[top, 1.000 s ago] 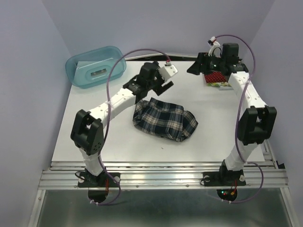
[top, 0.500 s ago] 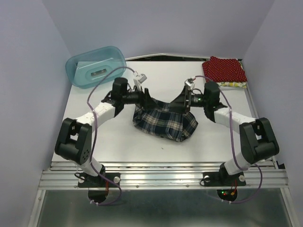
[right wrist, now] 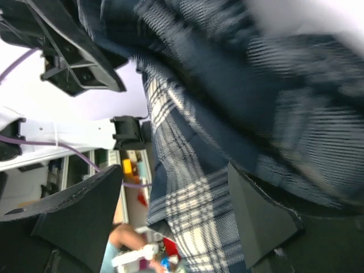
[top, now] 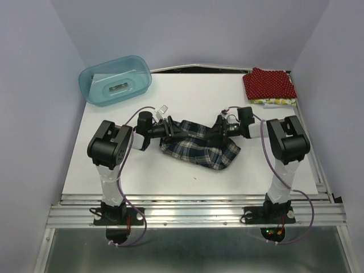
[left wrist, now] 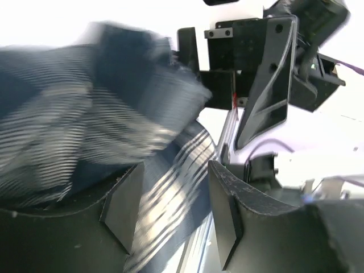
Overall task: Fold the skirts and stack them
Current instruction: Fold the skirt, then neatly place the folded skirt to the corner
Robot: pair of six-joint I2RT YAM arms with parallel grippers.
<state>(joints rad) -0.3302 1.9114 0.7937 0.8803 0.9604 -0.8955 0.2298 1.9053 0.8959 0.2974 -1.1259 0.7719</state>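
Note:
The plaid skirt (top: 200, 147) lies bunched at the middle of the table. My left gripper (top: 174, 129) is low at its back-left edge. In the left wrist view the left gripper (left wrist: 173, 210) has its jaws apart, with plaid cloth (left wrist: 165, 193) lying between them. My right gripper (top: 219, 132) is low at the skirt's back-right edge. In the right wrist view the right gripper (right wrist: 170, 219) has its jaws wide apart around plaid cloth (right wrist: 193, 205). The red dotted skirt (top: 269, 83) lies folded at the back right, on top of the yellowish skirt (top: 277, 102).
A translucent teal tub (top: 115, 79) stands at the back left of the white table (top: 114, 170). Purple walls close in both sides and the back. A metal rail (top: 193, 207) runs along the near edge.
Both arms swung in from the back and dropped to the plaid skirt, one gripper at each end of its back edge. That edge still looks about as wide as before.

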